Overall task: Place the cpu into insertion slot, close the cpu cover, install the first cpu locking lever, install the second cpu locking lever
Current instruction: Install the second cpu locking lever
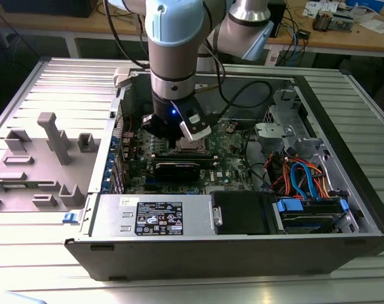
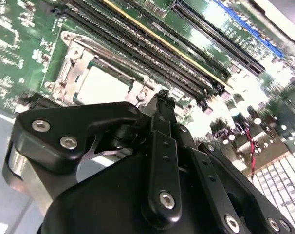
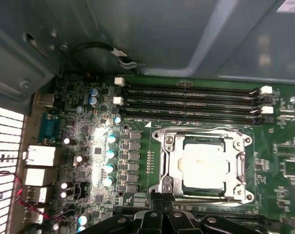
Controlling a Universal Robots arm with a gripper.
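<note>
- The cpu (image 3: 205,165) lies flat in the insertion slot (image 3: 163,161), top face up.
- The cpu cover (image 3: 237,152) frames it, closed.
- The gripper (image 3: 163,201) is clenched and holds nothing, beside the socket edge.

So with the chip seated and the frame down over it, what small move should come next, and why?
Probably ease the gripper down and sideways onto a locking lever. In the first wrist view the cpu sits in the insertion slot with the cpu cover lying flat, and the gripper tip is at the socket's edge.
</note>
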